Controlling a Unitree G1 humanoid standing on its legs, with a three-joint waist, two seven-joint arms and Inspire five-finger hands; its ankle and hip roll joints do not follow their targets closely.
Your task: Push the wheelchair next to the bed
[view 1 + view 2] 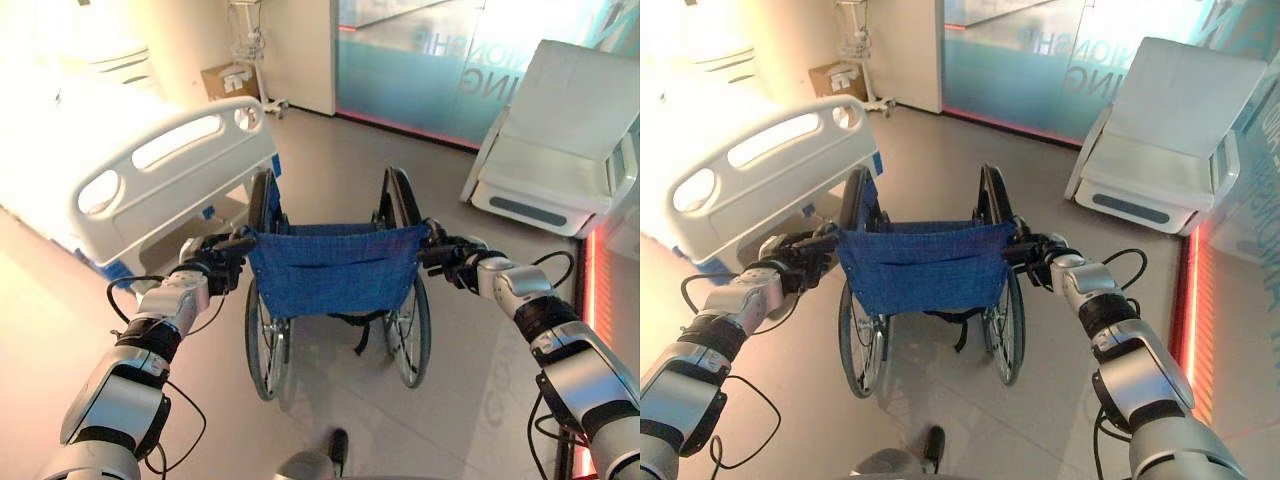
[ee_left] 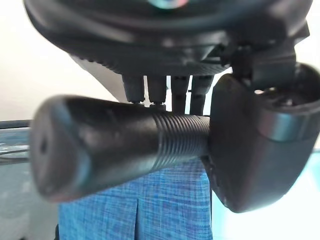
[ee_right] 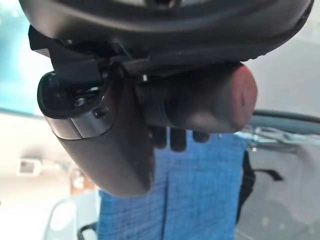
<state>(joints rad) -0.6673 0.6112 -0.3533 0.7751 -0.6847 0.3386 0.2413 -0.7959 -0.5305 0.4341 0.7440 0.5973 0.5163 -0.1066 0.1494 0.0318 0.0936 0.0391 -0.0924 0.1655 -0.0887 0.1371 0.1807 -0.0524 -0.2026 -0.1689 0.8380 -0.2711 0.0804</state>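
A wheelchair (image 1: 335, 270) with a blue cloth back stands on the floor straight ahead, its back facing me. My left hand (image 1: 215, 262) is shut on its left push handle (image 2: 115, 142), fingers and thumb curled round the black grip. My right hand (image 1: 455, 262) is shut on the right push handle (image 3: 200, 102) in the same way. The white hospital bed (image 1: 150, 165) lies to the left, its footboard close beside the wheelchair's left wheel.
A white reclining chair (image 1: 560, 150) stands at the far right before a frosted glass wall. A stand with a cardboard box (image 1: 228, 78) sits at the back by the bed. Open floor lies ahead of the wheelchair.
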